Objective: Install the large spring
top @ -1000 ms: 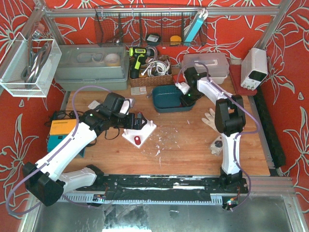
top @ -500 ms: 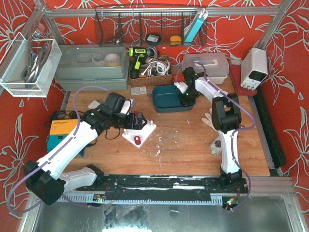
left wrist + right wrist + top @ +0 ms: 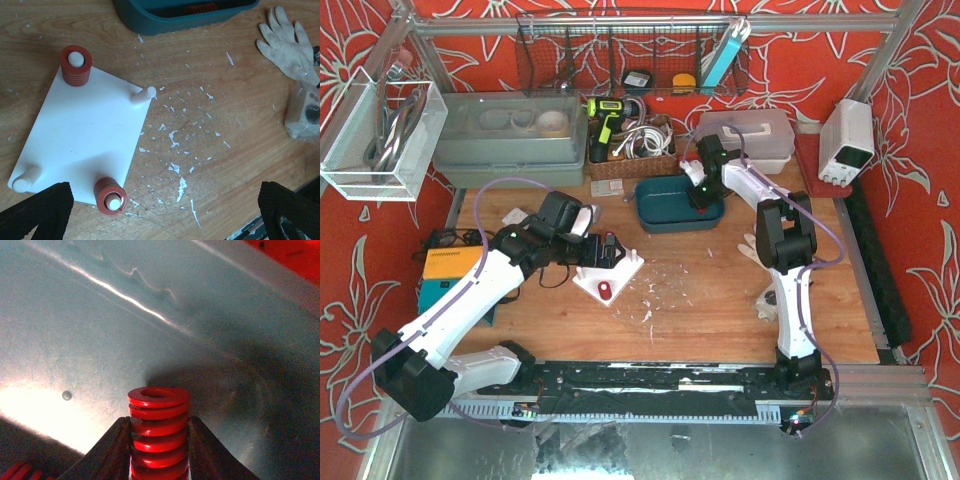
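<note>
A white base plate (image 3: 85, 130) with four pegs lies on the wooden table, also in the top view (image 3: 608, 275). Red springs sit on two pegs (image 3: 76, 65) (image 3: 109, 196); the other two pegs (image 3: 144, 95) (image 3: 25, 179) are bare. My left gripper (image 3: 165, 202) is open and empty, hovering well above the plate (image 3: 608, 250). My right gripper (image 3: 159, 440) is shut on a large red spring (image 3: 159, 427) held upright over the floor of the teal bin (image 3: 100, 340). In the top view that gripper (image 3: 703, 195) reaches into the bin (image 3: 660, 222).
A white glove (image 3: 287, 42) and a small beige block (image 3: 305, 110) lie right of the plate. An orange and blue box (image 3: 450, 275) sits at the left. A grey container (image 3: 510, 135), tool basket (image 3: 630, 150) and clear box (image 3: 745, 135) line the back.
My right gripper has shifted a little toward the back left inside the teal bin. The left arm has barely moved.
</note>
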Motion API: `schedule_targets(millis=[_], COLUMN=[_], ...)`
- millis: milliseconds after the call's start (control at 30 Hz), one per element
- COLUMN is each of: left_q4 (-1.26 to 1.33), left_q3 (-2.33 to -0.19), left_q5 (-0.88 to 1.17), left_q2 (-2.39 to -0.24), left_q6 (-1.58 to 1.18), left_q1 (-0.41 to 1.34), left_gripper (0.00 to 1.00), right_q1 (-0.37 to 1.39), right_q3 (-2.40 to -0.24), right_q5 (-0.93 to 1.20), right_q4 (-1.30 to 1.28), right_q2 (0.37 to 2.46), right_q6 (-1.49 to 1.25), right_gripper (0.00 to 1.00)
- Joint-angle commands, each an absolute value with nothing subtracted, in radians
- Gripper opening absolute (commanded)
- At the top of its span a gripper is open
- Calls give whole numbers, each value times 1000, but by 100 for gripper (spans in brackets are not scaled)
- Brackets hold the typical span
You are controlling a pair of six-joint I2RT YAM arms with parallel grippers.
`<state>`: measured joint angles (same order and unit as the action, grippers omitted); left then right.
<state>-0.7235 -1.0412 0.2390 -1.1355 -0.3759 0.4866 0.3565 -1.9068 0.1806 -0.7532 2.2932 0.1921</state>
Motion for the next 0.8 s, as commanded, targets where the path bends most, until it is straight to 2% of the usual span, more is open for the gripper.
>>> schedule_targets(millis=[0, 67, 133, 333, 467, 767], left_q4=[-722, -722, -721, -721, -722, -730], left_q3=[-1043, -1043, -1043, -1042, -1040, -1050], left_q5=[254, 253, 254, 251, 249, 169], left_q2=[-1135, -1134, -1135, -1134, -1131, -1126], left_q6=[-375, -377, -380, -386, -390, -416], left_q1=[492, 492, 492, 492, 492, 492], left_gripper=[100, 100, 100, 100, 100, 100], right_q1=[365, 365, 365, 364, 364, 371], right_q3=[-1924, -1901, -1868, -1806, -1825, -1904], right_q5=[116, 105, 98, 103, 109, 147], right_q4=[-784, -787, -782, -751, -741, -738], right_q2=[2325, 2310, 2291, 2276, 2291, 2216], right_q6=[184, 193, 205, 212, 211, 182], right_gripper=[37, 44, 47, 48, 38, 5])
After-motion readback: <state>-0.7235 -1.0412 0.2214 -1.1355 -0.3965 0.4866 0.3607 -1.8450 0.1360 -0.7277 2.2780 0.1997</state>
